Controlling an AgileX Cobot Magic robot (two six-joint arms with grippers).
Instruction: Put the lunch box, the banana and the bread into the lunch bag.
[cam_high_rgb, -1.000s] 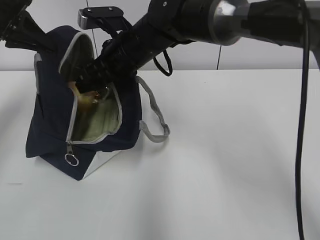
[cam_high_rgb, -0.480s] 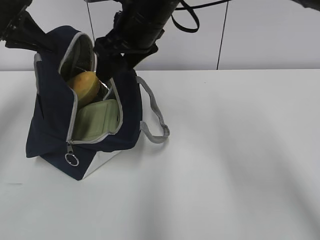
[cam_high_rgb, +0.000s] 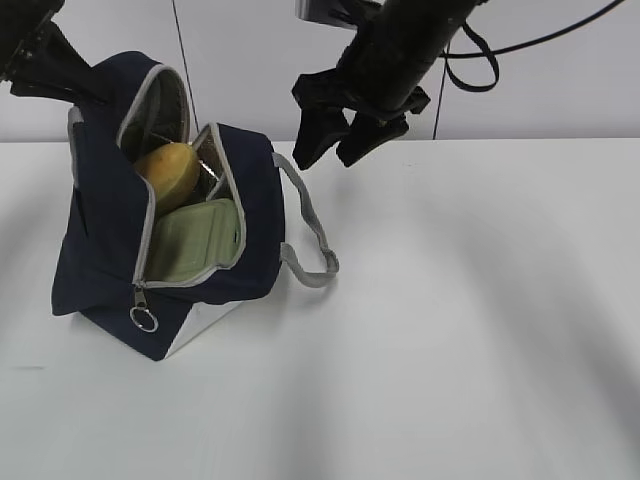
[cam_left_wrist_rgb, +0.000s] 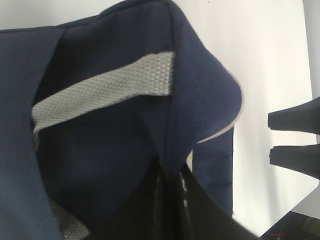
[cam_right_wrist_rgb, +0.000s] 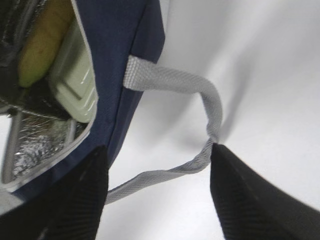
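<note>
The navy lunch bag (cam_high_rgb: 105, 250) stands open at the left of the table. Inside, the golden bread (cam_high_rgb: 168, 172) rests on the green-lidded lunch box (cam_high_rgb: 195, 240). The banana is hidden. My left gripper (cam_high_rgb: 93, 92) is shut on the bag's top fabric and holds it up; the wrist view shows its jaws pinching navy cloth (cam_left_wrist_rgb: 172, 172) below a grey handle (cam_left_wrist_rgb: 105, 92). My right gripper (cam_high_rgb: 335, 140) hangs open and empty above the table, just right of the bag. Its wrist view shows the gripper (cam_right_wrist_rgb: 157, 152) over the other grey handle (cam_right_wrist_rgb: 175, 82), with the lunch box (cam_right_wrist_rgb: 75, 87) and bread (cam_right_wrist_rgb: 40, 45) in the bag.
The white table (cam_high_rgb: 460, 300) stretches to the right and front of the bag. A grey handle loop (cam_high_rgb: 310, 235) lies on the table beside the bag. A zipper pull ring (cam_high_rgb: 143, 319) hangs at the bag's front corner.
My right gripper has pulled out of the bag's opening and moved to the right, leaving the bread inside on the lunch box. The left gripper has kept its hold.
</note>
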